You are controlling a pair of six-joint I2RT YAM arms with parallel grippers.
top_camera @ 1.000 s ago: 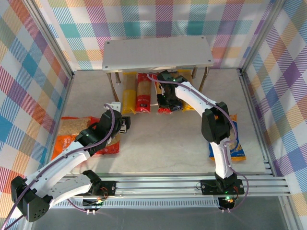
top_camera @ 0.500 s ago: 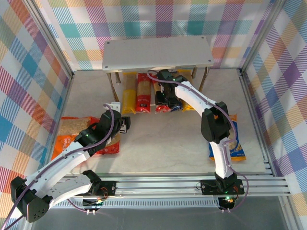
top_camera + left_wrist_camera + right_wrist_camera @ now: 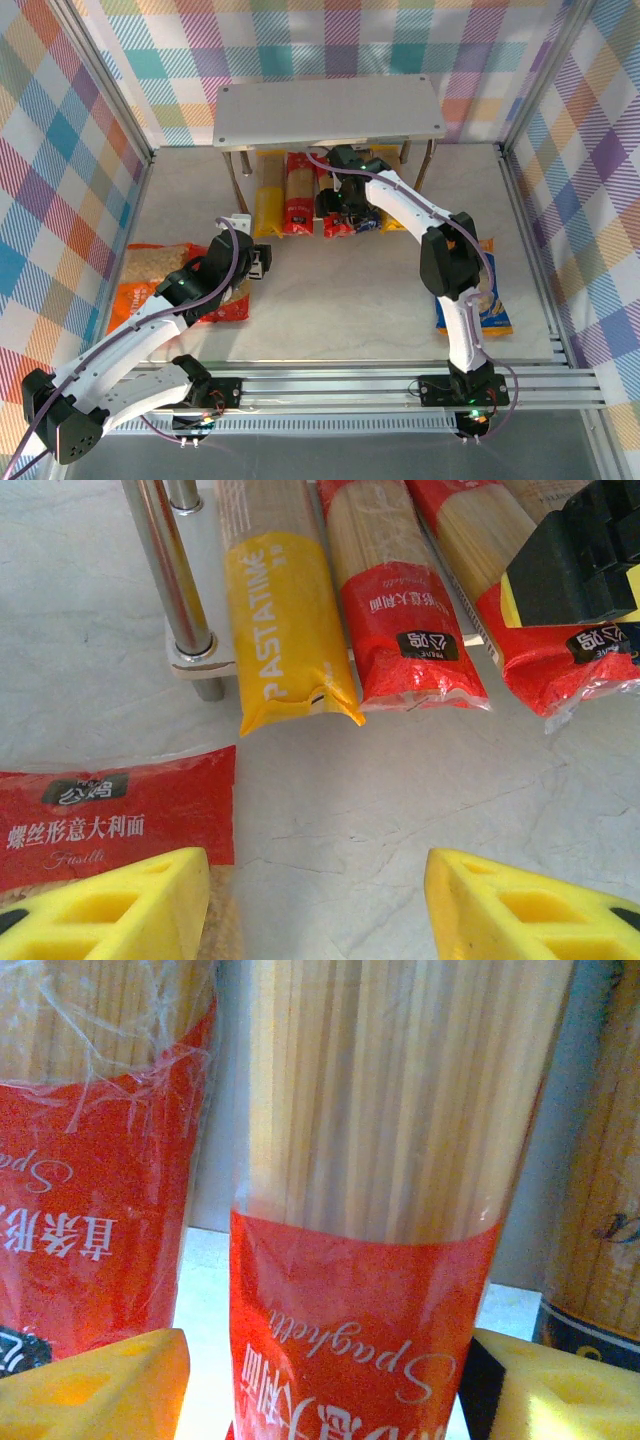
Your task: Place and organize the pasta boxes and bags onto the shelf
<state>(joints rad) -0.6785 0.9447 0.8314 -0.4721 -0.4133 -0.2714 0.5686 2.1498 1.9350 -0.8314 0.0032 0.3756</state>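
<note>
Pale marbled tabletop (image 3: 340,300), plaid walls. Left of frame: left gripper (image 3: 315,890) spread, empty, near red fusilli bag (image 3: 120,815). Upper centre, on shelf (image 3: 330,115) lower tier: right gripper (image 3: 325,1360) unclenched astride red spaghetti pack (image 3: 380,1160). Looks light, stiff, brittle; wants pinching mid-length.

Marbled table (image 3: 330,300), grey shelf (image 3: 330,110), spaghetti packs (image 3: 267,205) on its lower board (image 3: 195,665), orange bag (image 3: 135,295) left, blue bag (image 3: 495,310) right
</note>
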